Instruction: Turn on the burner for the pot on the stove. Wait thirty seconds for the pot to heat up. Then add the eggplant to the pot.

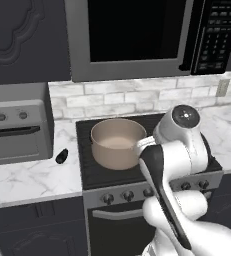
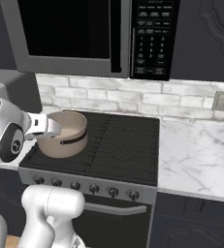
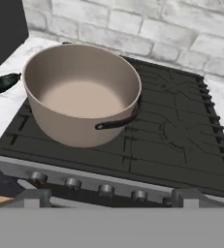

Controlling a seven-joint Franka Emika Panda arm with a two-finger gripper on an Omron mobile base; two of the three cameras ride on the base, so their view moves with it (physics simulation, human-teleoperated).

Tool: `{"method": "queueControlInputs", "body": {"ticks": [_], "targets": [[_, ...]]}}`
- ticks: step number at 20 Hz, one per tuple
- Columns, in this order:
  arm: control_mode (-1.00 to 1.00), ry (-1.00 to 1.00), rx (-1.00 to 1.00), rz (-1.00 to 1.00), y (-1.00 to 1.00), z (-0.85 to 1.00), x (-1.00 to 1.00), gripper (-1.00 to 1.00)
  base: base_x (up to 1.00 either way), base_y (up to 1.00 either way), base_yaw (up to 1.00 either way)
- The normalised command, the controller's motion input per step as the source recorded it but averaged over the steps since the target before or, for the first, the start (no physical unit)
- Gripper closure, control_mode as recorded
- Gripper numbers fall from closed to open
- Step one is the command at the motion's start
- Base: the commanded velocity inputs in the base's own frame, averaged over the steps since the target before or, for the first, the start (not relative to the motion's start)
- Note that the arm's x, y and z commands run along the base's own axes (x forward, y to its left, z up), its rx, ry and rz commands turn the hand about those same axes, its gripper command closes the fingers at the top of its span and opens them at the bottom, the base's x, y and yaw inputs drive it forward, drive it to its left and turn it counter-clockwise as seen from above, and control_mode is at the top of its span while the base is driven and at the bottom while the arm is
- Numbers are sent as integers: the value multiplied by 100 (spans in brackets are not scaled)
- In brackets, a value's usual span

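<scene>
I saw the pot (image 3: 82,94) sitting empty on the stove's (image 3: 171,131) front left burner, the eggplant (image 1: 62,156) lying on the counter (image 1: 32,177) beside the stove, and my gripper (image 3: 108,197) spread wide, holding nothing.

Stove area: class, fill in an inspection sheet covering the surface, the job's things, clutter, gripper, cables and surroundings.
Surface: black grated stove set in a white marble counter.
Job's things: pot stands on the stove's left side, nothing in it, dark handle facing the knobs; eggplant lies on the counter left of the stove, apart from the pot.
Clutter: nothing seen.
Gripper: gripper open, holding nothing, in front of the knob row.
Cables: nothing seen.
Surroundings: toaster oven at left, microwave above, brick backsplash, wall outlet at right.
</scene>
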Motion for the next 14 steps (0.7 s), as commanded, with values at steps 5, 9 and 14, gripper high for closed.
{"method": "queueControlInputs", "body": {"ticks": [5,9,14], "targets": [[-100,0,-12,1,24,-22,-38,-100,0,0,0],[-100,-1,-11,0,33,-32,-31,-100,0,0,0],[-100,-6,-8,0,34,-36,-25,-100,0,0,0]]}}
